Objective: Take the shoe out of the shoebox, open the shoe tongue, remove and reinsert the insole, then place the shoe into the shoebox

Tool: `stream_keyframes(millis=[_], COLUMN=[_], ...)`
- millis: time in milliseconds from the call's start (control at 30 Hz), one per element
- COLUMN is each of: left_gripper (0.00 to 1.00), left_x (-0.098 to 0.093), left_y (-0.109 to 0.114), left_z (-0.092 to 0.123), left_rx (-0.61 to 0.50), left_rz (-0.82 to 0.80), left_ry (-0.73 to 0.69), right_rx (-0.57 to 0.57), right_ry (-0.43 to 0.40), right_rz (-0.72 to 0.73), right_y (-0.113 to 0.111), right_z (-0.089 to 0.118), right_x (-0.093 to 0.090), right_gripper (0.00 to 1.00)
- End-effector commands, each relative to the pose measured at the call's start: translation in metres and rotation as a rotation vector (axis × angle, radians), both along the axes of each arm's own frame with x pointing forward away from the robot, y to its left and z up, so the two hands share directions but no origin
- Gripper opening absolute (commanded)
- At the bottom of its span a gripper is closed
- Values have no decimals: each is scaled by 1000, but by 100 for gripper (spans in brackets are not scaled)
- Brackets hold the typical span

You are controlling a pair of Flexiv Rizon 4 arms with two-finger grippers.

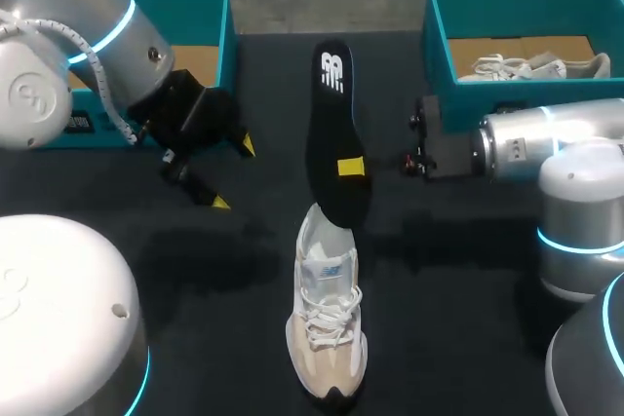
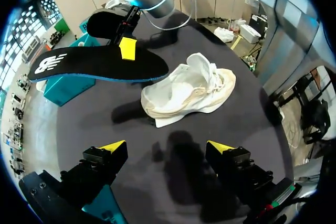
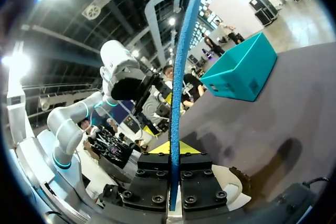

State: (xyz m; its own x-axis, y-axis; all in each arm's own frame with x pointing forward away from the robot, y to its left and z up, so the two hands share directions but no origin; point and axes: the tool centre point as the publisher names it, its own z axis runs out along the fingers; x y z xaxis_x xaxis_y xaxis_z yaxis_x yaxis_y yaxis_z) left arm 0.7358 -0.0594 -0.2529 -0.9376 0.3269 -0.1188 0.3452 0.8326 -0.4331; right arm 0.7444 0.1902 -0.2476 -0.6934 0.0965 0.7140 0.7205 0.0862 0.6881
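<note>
A white and beige shoe [image 1: 327,314] lies on the black table near the front, laces up, heel toward the back. Just above its heel hangs the black insole [image 1: 331,133], with my right gripper [image 1: 351,167] shut on it near its lower end. From the right wrist the insole [image 3: 181,77] shows edge-on, clamped between the fingers of that gripper [image 3: 174,148]. My left gripper [image 1: 234,173] hovers open and holds nothing, left of the insole. In the left wrist view this gripper [image 2: 167,148] faces the shoe [image 2: 189,93], with the insole [image 2: 94,64] beyond it.
A teal shoebox [image 1: 210,7] with a bare cardboard floor stands at the back left, behind my left arm. A second teal box [image 1: 517,94] at the back right holds another white shoe [image 1: 526,67]. My right arm lies just in front of it.
</note>
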Motion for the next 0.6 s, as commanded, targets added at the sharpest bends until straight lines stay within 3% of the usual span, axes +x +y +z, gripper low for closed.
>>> stream_keyframes(millis=[33, 600], left_gripper=[100, 100], left_x=[-2, -24], left_y=[0, -11], left_z=[0, -43], left_rx=[3, 69], left_rz=[2, 55], left_ry=[-2, 81], right_rx=[-1, 39], right_ry=[0, -95], right_rz=[0, 1], right_y=[1, 4], right_z=[0, -8], right_x=[0, -3], right_gripper=[0, 0])
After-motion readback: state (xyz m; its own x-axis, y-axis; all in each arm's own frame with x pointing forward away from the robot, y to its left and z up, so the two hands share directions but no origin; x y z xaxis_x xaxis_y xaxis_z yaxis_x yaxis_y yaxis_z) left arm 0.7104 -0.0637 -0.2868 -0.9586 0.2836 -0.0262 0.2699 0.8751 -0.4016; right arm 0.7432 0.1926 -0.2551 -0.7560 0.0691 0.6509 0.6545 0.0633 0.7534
